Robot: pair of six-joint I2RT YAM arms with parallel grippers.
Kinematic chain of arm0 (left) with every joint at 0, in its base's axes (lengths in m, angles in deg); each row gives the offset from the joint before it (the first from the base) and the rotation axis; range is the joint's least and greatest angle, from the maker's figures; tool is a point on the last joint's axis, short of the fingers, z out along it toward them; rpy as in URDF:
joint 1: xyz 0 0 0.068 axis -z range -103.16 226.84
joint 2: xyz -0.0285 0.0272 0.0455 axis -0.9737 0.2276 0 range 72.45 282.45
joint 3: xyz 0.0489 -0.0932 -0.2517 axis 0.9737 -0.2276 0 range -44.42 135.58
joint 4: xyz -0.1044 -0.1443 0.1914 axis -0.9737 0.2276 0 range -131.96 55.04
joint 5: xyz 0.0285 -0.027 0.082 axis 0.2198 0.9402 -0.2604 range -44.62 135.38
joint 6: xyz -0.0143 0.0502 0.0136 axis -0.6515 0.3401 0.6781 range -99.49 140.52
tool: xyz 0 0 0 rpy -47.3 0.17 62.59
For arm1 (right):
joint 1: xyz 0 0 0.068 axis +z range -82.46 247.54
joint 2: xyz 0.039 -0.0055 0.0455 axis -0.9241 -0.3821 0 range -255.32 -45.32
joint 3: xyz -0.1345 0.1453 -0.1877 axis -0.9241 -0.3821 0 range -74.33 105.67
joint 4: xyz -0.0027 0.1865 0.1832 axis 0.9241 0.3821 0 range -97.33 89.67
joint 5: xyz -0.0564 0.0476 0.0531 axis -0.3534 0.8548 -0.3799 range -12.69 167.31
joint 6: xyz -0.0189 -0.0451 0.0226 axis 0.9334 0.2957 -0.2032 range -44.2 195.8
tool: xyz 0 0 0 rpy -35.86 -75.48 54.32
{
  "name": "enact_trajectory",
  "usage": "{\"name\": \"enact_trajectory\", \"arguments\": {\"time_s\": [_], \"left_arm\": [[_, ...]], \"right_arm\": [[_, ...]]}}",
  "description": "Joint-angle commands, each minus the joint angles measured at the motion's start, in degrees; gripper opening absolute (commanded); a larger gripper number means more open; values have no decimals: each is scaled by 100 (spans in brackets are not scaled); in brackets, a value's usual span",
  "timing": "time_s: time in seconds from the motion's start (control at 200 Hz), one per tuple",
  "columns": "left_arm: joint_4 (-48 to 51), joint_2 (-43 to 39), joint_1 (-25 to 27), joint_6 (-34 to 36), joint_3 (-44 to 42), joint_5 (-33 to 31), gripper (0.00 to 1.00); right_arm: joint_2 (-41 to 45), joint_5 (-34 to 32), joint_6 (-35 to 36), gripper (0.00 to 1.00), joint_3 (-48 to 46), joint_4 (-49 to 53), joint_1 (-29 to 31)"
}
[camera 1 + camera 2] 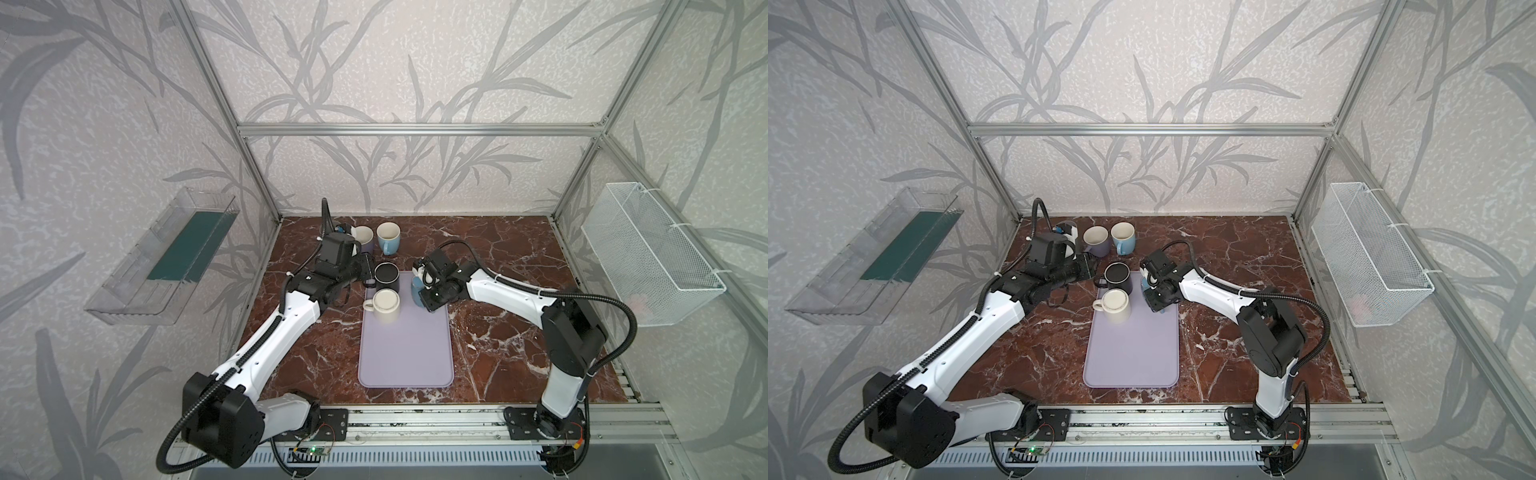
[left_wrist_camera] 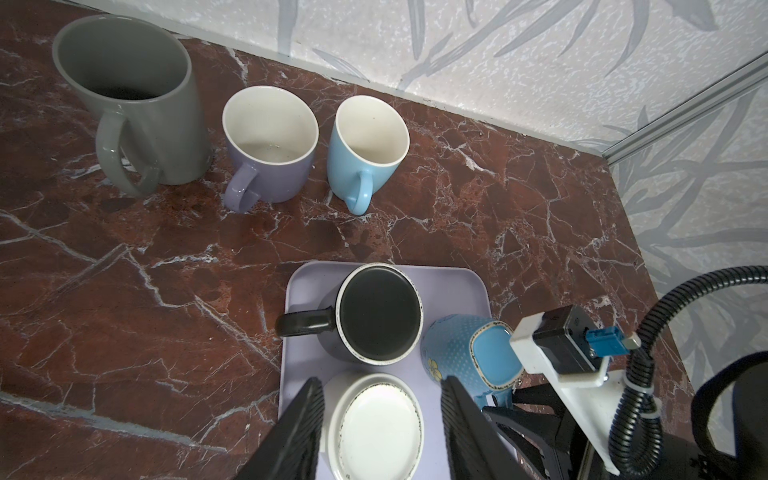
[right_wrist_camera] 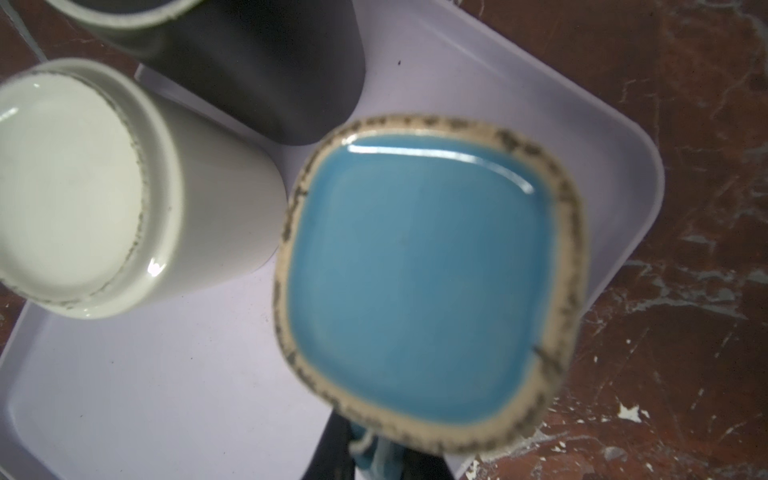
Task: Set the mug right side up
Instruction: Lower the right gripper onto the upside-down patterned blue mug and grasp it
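Left arm (image 1: 286, 324) and right arm (image 1: 507, 291) reach inward, wrists facing each other.
Left gripper (image 2: 382, 380) stands with jaws parted; right gripper (image 1: 422, 289), elbow bent behind it, is opening around the mug's handle.

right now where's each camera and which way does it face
Top views: high over the arm bases, facing down on the marble table, both arms.
Left wrist: left arm, past the open left gripper to the white mug and black mug.
Right wrist: right arm, facing the dotted blue mug base-on; right gripper on its handle.
Shared: both wrists see those three mugs.
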Motion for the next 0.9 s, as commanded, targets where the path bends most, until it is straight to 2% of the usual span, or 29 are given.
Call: {"name": "enact_trajectory", "arguments": {"time_s": [0.0, 0.27, 0.42, 0.58, 0.895], "left_arm": [[-11, -116, 19, 48, -52, -6, 49], [-24, -71, 15, 35, -52, 20, 49], [-29, -36, 14, 29, -52, 30, 49], [-48, 16, 14, 14, -51, 33, 49], [-42, -70, 14, 4, -109, 43, 49]], "right_arm": [[102, -264, -46, 21, -37, -46, -17], [62, -512, -116, 33, -7, 129, -8], [-84, -736, -277, 35, 242, 407, 81], [-218, -1319, -934, 37, 405, 593, 419], [-517, -1455, -1246, 35, 560, 648, 491]]}}
